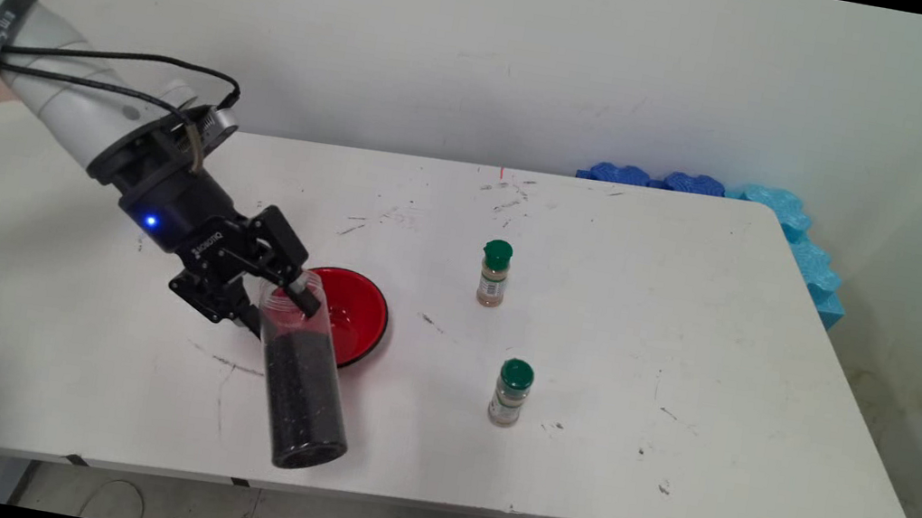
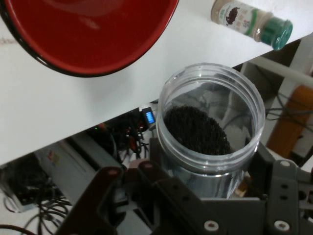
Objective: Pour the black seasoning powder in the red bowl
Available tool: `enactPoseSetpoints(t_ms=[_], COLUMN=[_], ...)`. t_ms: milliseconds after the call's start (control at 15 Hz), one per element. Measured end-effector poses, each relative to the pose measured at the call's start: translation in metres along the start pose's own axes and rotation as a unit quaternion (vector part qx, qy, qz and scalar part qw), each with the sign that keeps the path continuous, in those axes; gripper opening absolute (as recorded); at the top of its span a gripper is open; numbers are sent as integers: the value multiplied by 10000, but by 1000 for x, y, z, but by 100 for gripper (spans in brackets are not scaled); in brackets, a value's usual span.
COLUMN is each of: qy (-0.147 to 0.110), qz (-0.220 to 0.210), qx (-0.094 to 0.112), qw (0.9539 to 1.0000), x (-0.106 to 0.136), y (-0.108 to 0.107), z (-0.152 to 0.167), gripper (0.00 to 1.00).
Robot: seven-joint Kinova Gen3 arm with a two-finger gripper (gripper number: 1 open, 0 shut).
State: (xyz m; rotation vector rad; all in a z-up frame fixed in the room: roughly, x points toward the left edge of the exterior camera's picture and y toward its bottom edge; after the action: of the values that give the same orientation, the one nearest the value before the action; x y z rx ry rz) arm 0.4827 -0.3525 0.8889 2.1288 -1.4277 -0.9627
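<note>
Our claw (image 1: 283,298) is clamped near the open mouth of a clear jar (image 1: 303,382) holding dark granules, tilted beside the red bowl (image 1: 356,317). Two green-capped spice bottles (image 1: 493,274) (image 1: 510,393) stand apart on the desk (image 1: 685,347).

Fixed high camera looks across the table (image 1: 614,337) toward the wall; hand camera looks closely along the gripper (image 2: 210,196). Both show the red bowl (image 1: 357,312).
</note>
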Motion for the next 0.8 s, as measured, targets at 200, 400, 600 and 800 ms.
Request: enactPoseSetpoints(t_ms=[200,400,600,800], qy=[-23,-52,-86,-122], qz=[-323,-689,-997,-1260], qx=[-81,-199,-304,-410], qw=[9994,9974,9945,9911], x=[4,7,11,15], y=[3,1,-3,-7], z=[1,3,4,5], gripper=[0,0,0,0])
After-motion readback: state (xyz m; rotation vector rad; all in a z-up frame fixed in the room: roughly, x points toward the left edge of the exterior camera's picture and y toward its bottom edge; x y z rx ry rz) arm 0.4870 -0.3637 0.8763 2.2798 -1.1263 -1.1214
